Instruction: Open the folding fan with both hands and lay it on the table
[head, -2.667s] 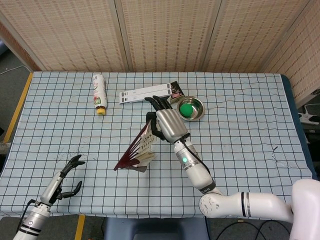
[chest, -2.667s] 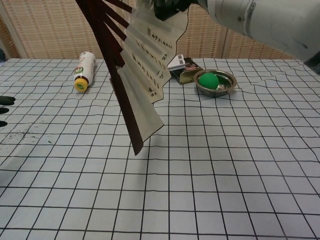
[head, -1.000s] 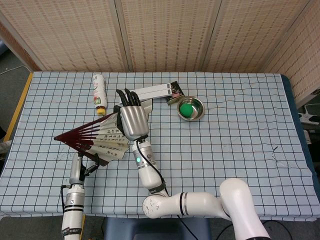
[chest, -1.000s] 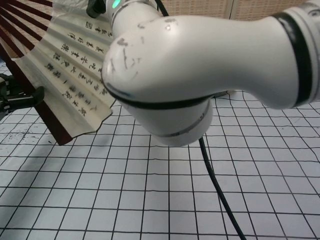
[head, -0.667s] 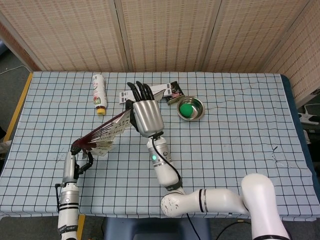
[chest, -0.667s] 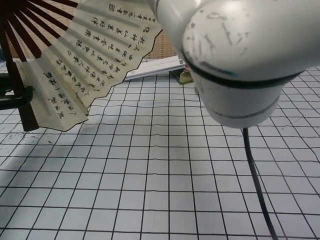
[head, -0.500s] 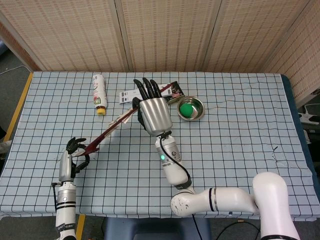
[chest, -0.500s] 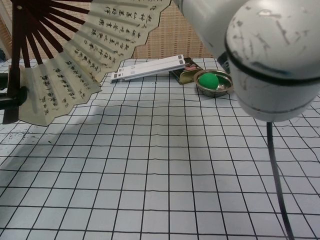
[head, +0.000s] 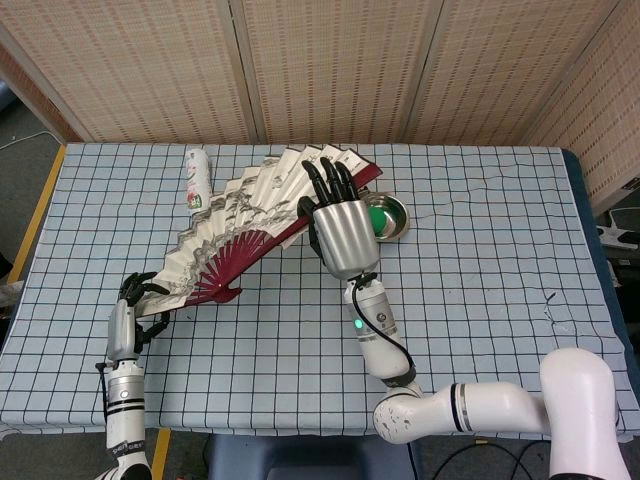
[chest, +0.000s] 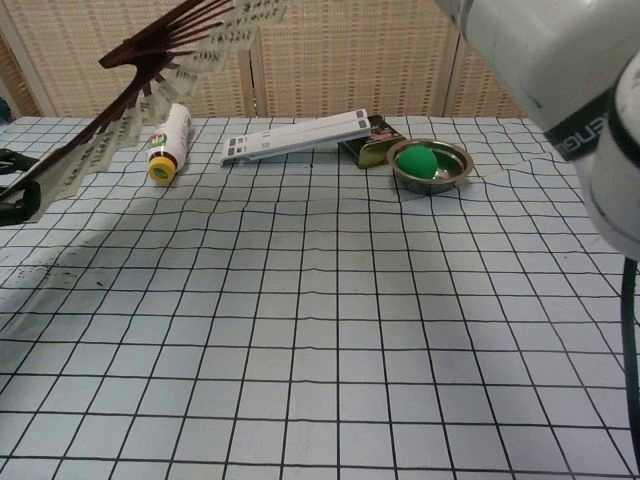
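Folding fan (head: 255, 225): spread, airborne over the table's (head: 480, 260) far left; my right hand (head: 342, 232) clamps one outer rib, my left hand's (head: 130, 310) fingers are curled at the other end. Long axis near-left to far-right. Beneath: bottle (chest: 167, 141), green-ball bowl (chest: 430, 165).

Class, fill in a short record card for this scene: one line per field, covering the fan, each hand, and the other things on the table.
Fan: folding fan, spread open, raised above the table, not yet laid down
Right hand: right hand holds the fan's upper right edge
Left hand: left hand holds the fan's lower left end
Bottle: white bottle with a yellow cap, lying on its side at the far left
Bowl: metal bowl holding a green ball
Other: long white strip propped on a small packet beside the bowl
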